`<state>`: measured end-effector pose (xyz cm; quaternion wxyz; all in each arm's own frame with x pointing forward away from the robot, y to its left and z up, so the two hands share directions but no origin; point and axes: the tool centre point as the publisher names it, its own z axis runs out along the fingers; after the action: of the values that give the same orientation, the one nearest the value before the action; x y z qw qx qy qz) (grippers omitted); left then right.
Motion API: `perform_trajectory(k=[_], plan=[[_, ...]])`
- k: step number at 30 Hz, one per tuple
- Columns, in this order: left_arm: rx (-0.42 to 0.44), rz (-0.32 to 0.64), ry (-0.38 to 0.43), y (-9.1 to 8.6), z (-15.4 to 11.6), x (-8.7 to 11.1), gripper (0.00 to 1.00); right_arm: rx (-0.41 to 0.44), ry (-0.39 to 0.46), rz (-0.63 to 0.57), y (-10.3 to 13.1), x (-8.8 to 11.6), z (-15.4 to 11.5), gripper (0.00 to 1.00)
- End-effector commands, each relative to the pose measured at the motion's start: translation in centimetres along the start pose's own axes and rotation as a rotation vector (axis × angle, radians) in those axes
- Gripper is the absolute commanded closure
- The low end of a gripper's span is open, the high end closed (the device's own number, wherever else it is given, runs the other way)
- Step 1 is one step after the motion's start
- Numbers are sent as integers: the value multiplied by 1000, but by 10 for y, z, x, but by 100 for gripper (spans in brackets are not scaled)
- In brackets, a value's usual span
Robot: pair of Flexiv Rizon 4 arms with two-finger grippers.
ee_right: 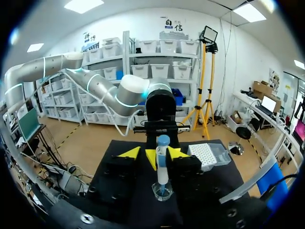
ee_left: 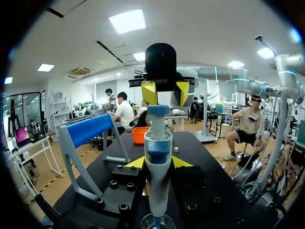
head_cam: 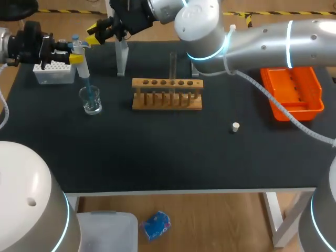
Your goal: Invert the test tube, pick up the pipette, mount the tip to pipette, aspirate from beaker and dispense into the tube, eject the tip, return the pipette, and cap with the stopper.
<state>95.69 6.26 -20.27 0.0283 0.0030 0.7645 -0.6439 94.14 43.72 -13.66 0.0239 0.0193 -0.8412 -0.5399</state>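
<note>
Two arms meet over the far left corner of the desk (head_cam: 173, 157), roughly midway through the job. The left gripper (head_cam: 73, 53) is clenched on the one pipette (head_cam: 80, 52), held upright with its blue tip (head_cam: 88, 86) dipped into the single glass beaker (head_cam: 91, 101) near the left edge. The right arm reaches in from the right past the middle and holds the right gripper (head_cam: 100, 30) just above and beyond the pipette's plunger, fingers parted and empty. One orange tray (head_cam: 296, 113) sits by the right edge. One wooden rack (head_cam: 167, 105) stands mid-desk toward the far edge, carrying the one test tube (head_cam: 172, 65) upright in a middle hole. One tip box (head_cam: 52, 73) lies at the left edge behind the beaker. One pipette stand (head_cam: 122, 60), with no pipette on it, rises near the far edge between box and rack. One white stopper (head_cam: 235, 126) lies on the desk in front of and to the right of the rack, well apart from the tube. On this reading, setting the tube right, taking the pipette and mounting the tip look done, and drawing from the beaker is the step in hand; dispensing into the tube, ejecting the tip, returning the pipette and capping are left
</note>
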Motion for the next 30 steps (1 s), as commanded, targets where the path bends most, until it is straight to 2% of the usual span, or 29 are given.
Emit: perform_trajectory(k=[1,15,30], plan=[[2,1,4,1,-1,-1,100,55,7,-5,11,-4,5,100],[2,1,4,1,-1,-1,100,53,30,-26,24,-7,31,100],[2,1,4,1,-1,-1,100,65,11,-23,19,-16,31,100]])
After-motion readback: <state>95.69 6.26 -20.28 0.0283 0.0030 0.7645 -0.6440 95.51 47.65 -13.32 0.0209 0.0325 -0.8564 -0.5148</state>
